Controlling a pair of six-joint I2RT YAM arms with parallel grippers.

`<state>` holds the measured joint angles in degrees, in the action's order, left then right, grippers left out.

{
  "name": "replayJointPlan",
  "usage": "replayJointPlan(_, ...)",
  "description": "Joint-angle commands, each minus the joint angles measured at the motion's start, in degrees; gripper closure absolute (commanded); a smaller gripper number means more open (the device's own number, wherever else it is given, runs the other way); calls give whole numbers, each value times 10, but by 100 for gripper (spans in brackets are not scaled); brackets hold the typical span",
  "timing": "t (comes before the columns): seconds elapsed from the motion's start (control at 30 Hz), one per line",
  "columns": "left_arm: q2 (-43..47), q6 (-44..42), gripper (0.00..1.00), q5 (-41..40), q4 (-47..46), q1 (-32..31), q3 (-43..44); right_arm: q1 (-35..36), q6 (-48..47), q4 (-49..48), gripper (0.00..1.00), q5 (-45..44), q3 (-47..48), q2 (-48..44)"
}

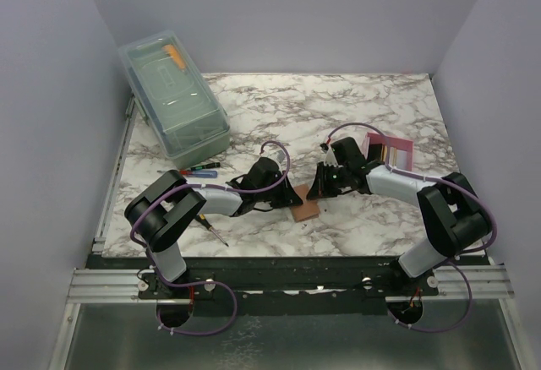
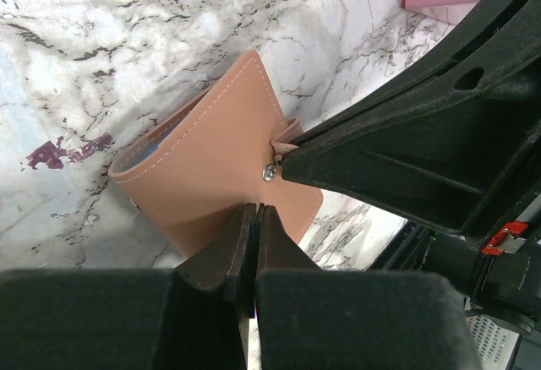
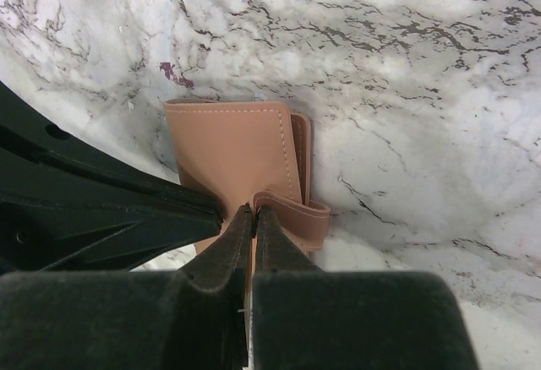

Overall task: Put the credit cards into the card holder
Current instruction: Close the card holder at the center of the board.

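Shut tight, the left gripper point(image 2: 256, 212) and right gripper point(image 3: 252, 214) meet at the card holder point(image 2: 207, 155), twelve o'clock from each, its strap point(image 3: 293, 214) nearest the right one.

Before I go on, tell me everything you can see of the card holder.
The card holder is a tan, leather-looking folding wallet with pale stitching, a metal snap and a strap, pale blue showing inside. It lies folded on the marble table. The shut left hand seems to pinch its edge; the shut right hand grips the strap.
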<state>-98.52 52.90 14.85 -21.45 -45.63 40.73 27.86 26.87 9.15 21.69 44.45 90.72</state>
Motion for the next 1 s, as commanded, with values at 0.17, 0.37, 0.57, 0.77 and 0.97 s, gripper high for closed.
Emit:
replayJointPlan(0.17,-11,-13,100,2,33,-4,-18,27,-20,55,100,-25,-4,36)
replayJointPlan(0.37,-7,-13,100,1,33,-4,-19,43,-19,78,100,-41,-1,41)
replayJointPlan(0.57,-8,-14,100,2,33,-4,-19,62,-18,111,100,-73,8,52)
replayJointPlan(0.77,-6,-13,100,1,33,-4,-20,69,-4,119,98,-60,26,73)
replayJointPlan(0.97,-4,-13,100,-1,33,-4,-23,69,13,101,91,-19,10,63)
